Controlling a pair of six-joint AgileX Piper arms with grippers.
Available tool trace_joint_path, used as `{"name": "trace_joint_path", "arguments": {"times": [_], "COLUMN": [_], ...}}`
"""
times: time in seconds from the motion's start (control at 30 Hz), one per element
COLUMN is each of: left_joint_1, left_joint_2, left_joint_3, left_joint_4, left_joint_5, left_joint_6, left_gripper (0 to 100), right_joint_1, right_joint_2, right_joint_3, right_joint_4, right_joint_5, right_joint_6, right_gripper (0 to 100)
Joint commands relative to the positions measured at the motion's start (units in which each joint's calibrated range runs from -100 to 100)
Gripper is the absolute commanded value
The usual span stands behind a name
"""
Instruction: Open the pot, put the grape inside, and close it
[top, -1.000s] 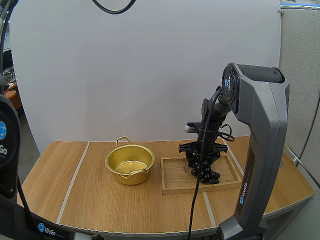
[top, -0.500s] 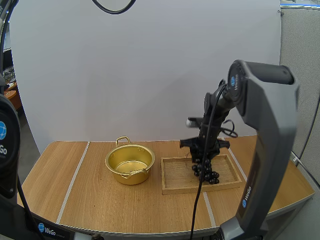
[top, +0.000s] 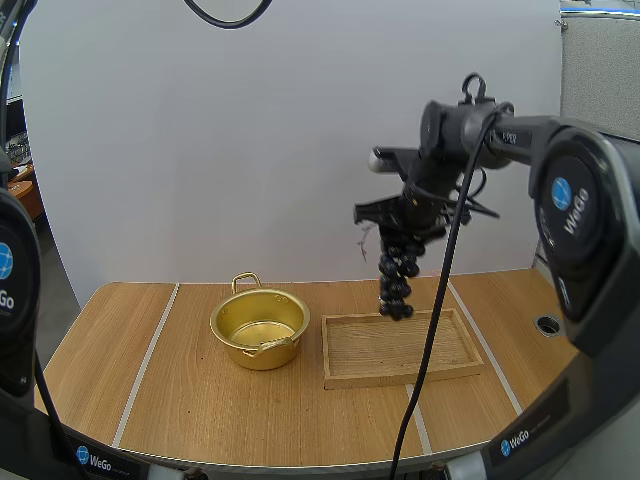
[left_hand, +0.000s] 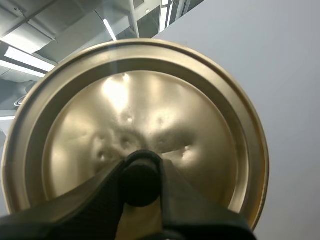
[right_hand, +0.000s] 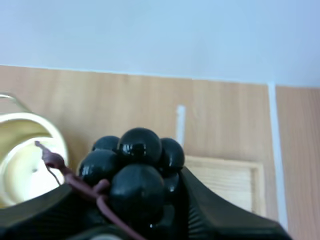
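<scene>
Grapes (top: 397, 280) hang as one dark bunch from my right gripper (top: 405, 225), whose fingers are clamped on the top berries by the stem. The bunch is in the air above the far edge of the wooden tray (top: 400, 352) and clear of it. The pot (top: 259, 328) stands open on the table just beside the tray, on my left of it, not touching, and its interior appears empty. The lid (left_hand: 135, 115) is held off the table by my left gripper (left_hand: 141, 170), fingers pinched on the black knob (left_hand: 141, 184). Assessment: the step in hand is the carry to the pot. The bunch dangles long and loose, so I judge it will swing. The traverse to my left should be slow and level, with the lowest berries kept above the pot's rim and upright handle. I should stop over the centre of the opening, let any sway die, and lower until the bottom berries are inside before parting the fingers. Risk: a release from height could bounce berries off the rim. The lid should stay clear until the right arm is out.
</scene>
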Motion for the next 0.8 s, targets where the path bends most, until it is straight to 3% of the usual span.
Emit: {"name": "trace_joint_path", "arguments": {"times": [0.0,0.4,0.77], "left_joint_1": [-0.18,-0.18,-0.18], "left_joint_2": [-0.3,-0.3,-0.3], "left_joint_3": [-0.4,-0.4,-0.4], "left_joint_4": [0.5,0.5,0.5], "left_joint_5": [-1.4,-1.4,-1.4], "left_joint_6": [-0.5,-0.5,-0.5], "left_gripper": [0,0,0], "right_joint_1": [5.1,16.6,19.5], "right_joint_2": [-1.9,2.4,17.1], "right_joint_3": [-8.2,-12.2,-19.0], "right_joint_4": [0.9,1.9,2.7], "right_joint_5": [6.4,-2.1,-2.3], "right_joint_6": [-0.7,-0.7,-0.8], "right_gripper": [0,0,0]}}
